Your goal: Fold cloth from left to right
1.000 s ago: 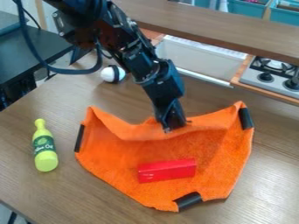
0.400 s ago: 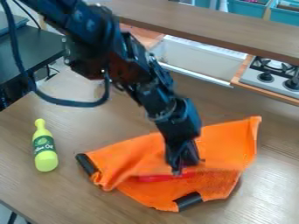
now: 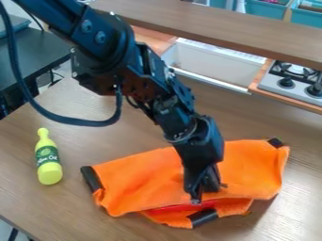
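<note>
The gripper (image 3: 202, 194) hangs over the front middle of the orange cloth (image 3: 138, 176), at the front edge of its folded-over upper layer. Whether the cloth is held there is hard to see. The cloth's back part lies over its front part, leaving a strip of the lower layer bared near the camera. Black clips sit at its left corner, back right corner and front edge. A red block (image 3: 179, 207) lies between the layers, mostly covered, with a thin red strip showing left of the gripper.
A yellow-green bottle (image 3: 48, 157) stands on the wooden table (image 3: 37, 202), left of the cloth. Behind the table are a white sink basin (image 3: 211, 63) and a stove (image 3: 295, 80) at the right. A dark cable loops beside the arm at the upper left.
The gripper has moved toward the camera and slightly right. The cloth's back edge came forward with it and now covers most of the red block, which was fully exposed earlier.
</note>
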